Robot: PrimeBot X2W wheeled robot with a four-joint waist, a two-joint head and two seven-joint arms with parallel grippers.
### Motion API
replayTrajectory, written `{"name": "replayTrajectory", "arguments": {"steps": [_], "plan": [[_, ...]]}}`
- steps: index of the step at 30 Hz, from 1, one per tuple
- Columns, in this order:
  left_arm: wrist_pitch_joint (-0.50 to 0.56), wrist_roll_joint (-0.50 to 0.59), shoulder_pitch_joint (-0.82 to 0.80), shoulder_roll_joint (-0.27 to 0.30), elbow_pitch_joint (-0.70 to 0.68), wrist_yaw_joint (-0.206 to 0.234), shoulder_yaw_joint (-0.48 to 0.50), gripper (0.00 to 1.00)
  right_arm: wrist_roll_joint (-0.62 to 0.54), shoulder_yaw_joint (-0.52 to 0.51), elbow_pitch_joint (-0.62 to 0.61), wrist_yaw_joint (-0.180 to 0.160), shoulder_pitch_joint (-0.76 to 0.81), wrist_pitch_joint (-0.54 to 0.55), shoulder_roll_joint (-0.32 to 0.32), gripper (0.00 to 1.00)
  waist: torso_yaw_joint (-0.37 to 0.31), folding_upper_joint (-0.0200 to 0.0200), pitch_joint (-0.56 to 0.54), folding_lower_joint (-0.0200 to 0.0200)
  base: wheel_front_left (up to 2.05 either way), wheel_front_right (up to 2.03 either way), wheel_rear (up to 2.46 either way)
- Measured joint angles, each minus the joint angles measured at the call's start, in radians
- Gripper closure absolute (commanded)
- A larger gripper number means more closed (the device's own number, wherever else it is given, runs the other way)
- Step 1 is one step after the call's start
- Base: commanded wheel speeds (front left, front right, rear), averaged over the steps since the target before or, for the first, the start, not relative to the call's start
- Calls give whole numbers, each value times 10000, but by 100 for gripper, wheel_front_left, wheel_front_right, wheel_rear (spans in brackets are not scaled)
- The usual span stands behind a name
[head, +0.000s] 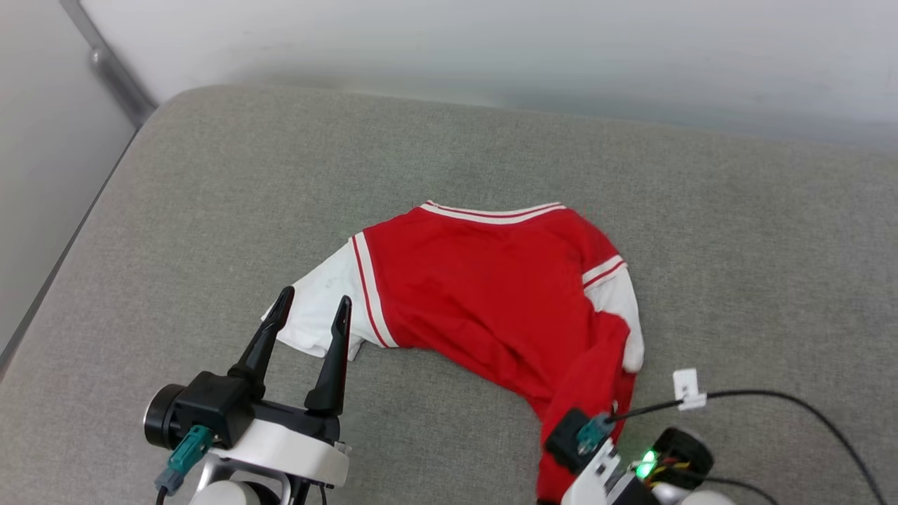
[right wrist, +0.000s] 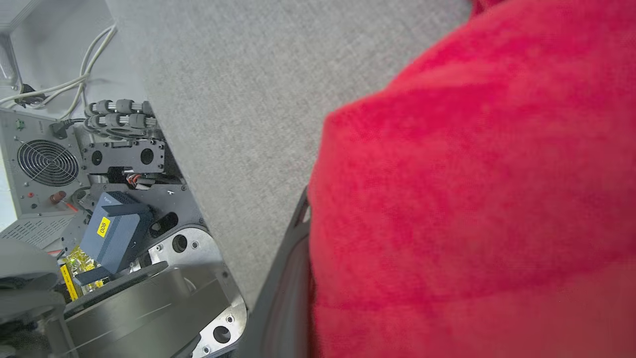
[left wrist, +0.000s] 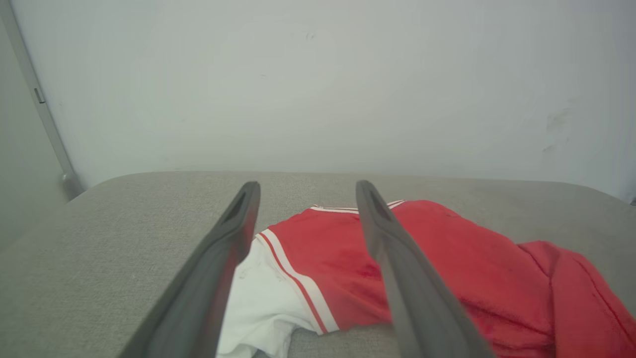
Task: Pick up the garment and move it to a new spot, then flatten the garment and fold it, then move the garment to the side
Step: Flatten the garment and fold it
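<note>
Well, the garment (head: 484, 294) lies near the middle of a big grey cushion (head: 210, 210). The cushion looks rough and woven, with a rounded corner at 11 o'clock. A smooth white wall (head: 491, 42) stands behind it at 12 o'clock.

The shirt is soft red cloth, wrinkled and bent like a banana. A red and white striped edge runs along its 12 o'clock side. One white sleeve (head: 319, 308) sticks out at 9 o'clock and lies flat. The other white sleeve (head: 621, 308) is at 3 o'clock, folded over. No letters show on this side.

The left gripper (head: 316, 297) is at 7 o'clock in the head view. Its two long, dark, pointy fingers are spread wide apart and hold nothing. Their tips hang over the flat white sleeve.

The right gripper (head: 570, 436) is at 5 o'clock. Its jaws are squeezed together on the red cloth, which is pulled up and draped over it. The right wrist view shows fuzzy red cloth up close beside one dark finger (right wrist: 290, 268).

A thin black cable (head: 772, 396) with a small white tag (head: 687, 389) curves away at 4 o'clock. A green light (head: 645, 464) glows on that wrist.

Past the cushion's edge, at 8 o'clock in the right wrist view, a blue box (right wrist: 115, 229) with a yellow sticker sits in a dark metal frame. A grey box with a round fan grille (right wrist: 48, 162) is at 9 o'clock.
</note>
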Motion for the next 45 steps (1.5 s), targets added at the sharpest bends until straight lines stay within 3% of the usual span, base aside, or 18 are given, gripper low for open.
{"name": "replayTrajectory", "arguments": {"steps": [5, 6, 7, 14, 21, 24, 33, 45], "plan": [[0, -6, 130, 6, 33, -2, -86, 0, 109, 226, -50, 2, 389, -196, 291, 99, -157, 0, -283, 0, 0, 0, 0], [0, -8, 153, 15, 54, -2, -86, 0, 15, 96, -40, 2, 416, -337, 290, 30, -185, 0, -339, 0, 0, 0, 0], [0, -12, 177, 29, 59, -2, -77, 0, -2, -107, -36, 2, 427, -382, 299, 0, -221, 0, -399, 0, 0, 0, 0], [0, -42, 367, 107, 71, -2, 13, 0, 391, -1407, -1131, 2, 611, 314, -140, 0, -464, 0, -736, 0, 0, 0, 0], [0, -82, 422, 94, 13, -2, -44, 0, 497, -4013, -2949, 2, 576, 2897, -1436, 0, -530, 0, -664, 0, 0, 0, 0], [0, -92, 350, 94, -21, -2, -79, 0, 491, -4472, -2968, 2, 142, 3444, -1384, 0, -482, 0, -513, 0, 0, 0, 0], [0, -171, -309, 8, -113, -2, -384, 0, -121, -5162, -988, 2, -2145, 4941, -186, 0, 118, 0, 382, 0, 0, 0, 0], [0, -274, -804, -213, -100, -2, -598, 0, -922, -5005, 1509, 2, -3264, 4909, -4, 0, 1290, 0, 1626, 0, 0, 0, 0]]}}
